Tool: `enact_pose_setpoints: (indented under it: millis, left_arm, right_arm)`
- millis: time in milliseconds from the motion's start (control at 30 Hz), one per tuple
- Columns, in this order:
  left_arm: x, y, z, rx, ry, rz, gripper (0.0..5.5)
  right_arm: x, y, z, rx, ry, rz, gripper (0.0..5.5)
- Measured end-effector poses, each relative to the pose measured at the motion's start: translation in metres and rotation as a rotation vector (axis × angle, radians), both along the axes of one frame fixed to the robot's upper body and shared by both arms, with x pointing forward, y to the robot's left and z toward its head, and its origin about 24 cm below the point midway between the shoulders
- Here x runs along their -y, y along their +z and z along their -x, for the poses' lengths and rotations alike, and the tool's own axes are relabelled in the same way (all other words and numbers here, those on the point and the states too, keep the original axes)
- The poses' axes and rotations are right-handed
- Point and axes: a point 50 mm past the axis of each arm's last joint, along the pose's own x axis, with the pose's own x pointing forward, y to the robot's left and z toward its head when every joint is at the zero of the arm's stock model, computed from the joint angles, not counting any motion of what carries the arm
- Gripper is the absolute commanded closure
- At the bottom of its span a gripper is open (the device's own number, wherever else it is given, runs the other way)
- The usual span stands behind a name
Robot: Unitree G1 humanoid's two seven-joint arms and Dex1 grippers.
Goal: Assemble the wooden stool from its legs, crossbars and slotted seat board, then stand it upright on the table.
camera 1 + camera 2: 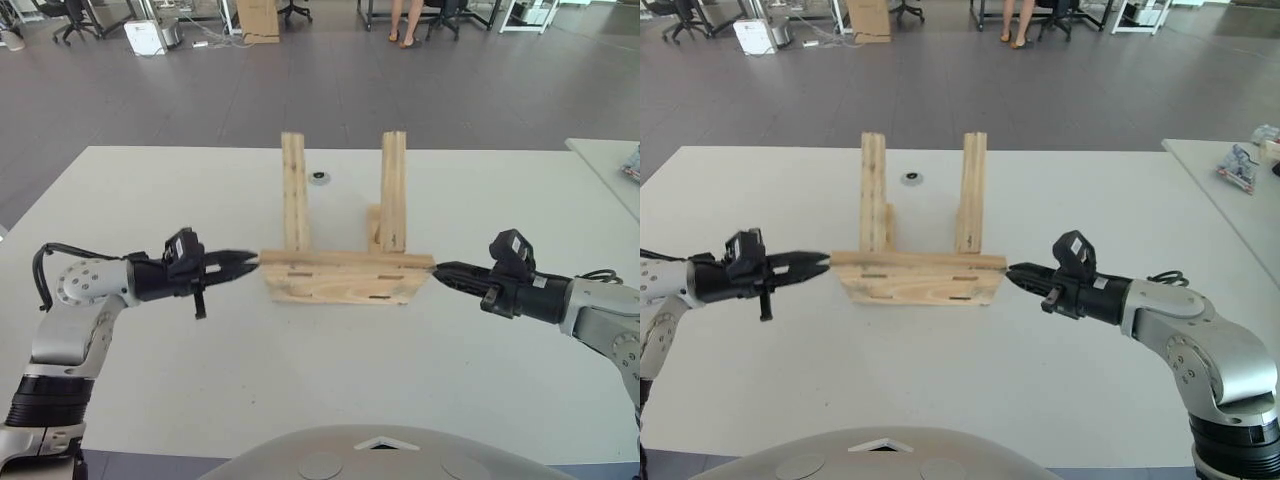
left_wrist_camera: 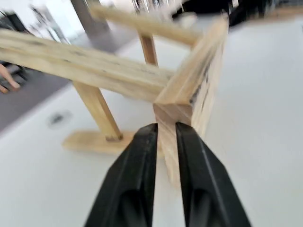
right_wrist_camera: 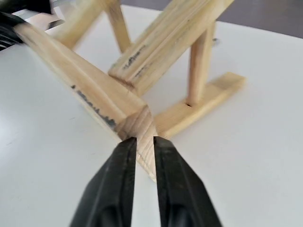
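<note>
Nearest to me is bare white table (image 1: 300,400). Just past that are both my hands, out at the sides and pointing in toward each other. My left hand (image 1: 250,262) is right at the left end of the seat (image 1: 340,285), fingers almost together with nothing between them yet. My right hand (image 1: 438,268) is near-closed the same way at the right end, not gripping it.

The stool (image 1: 345,262) is all in one piece, lying on its side around the middle of the table. The seat stands on edge, closest to me, with its slotted face turned my way. The legs (image 1: 294,190) stick out away from me. Two ride up high and the lower ones are down on the table, with a short crossbar (image 2: 97,109) standing between an upper and a lower leg. Same thing on the other side.

Farther back, between the two upper legs, there's a small round thing (image 1: 319,178) sitting on the table. No clue what it is.
</note>
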Motion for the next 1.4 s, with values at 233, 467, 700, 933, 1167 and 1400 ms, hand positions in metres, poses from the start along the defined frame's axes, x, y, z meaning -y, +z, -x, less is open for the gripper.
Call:
enact_pose_setpoints:
  millis: [233,467,700,933,1167,1400]
  left_arm:
    - [-0.016,-0.047,0.009,-0.092,-0.162,-0.196,3.76]
    - [-0.015,-0.037,-0.03,0.056,-0.195,-0.178,2.8]
    - [-0.01,-0.037,-0.026,-0.029,-0.284,-0.143,1.69]
    - [0.016,-0.033,-0.043,0.098,-0.293,-0.045,1.66]
    - [0.019,-0.042,-0.025,-0.166,-0.343,0.025,3.06]
    - [0.035,0.011,-0.058,-0.211,-0.248,0.267,3.67]
  right_arm:
    - [0.006,-0.023,-0.006,-0.019,0.252,0.245,3.91]
    - [-0.005,-0.016,-0.033,0.07,0.332,0.221,3.08]
    - [-0.007,-0.018,-0.03,0.036,0.383,0.193,1.99]
    - [-0.023,-0.028,-0.033,0.027,0.398,0.117,2.97]
    - [-0.026,-0.033,-0.037,-0.022,0.387,0.048,3.84]
    - [-0.025,0.007,-0.045,-0.08,0.312,-0.165,3.92]
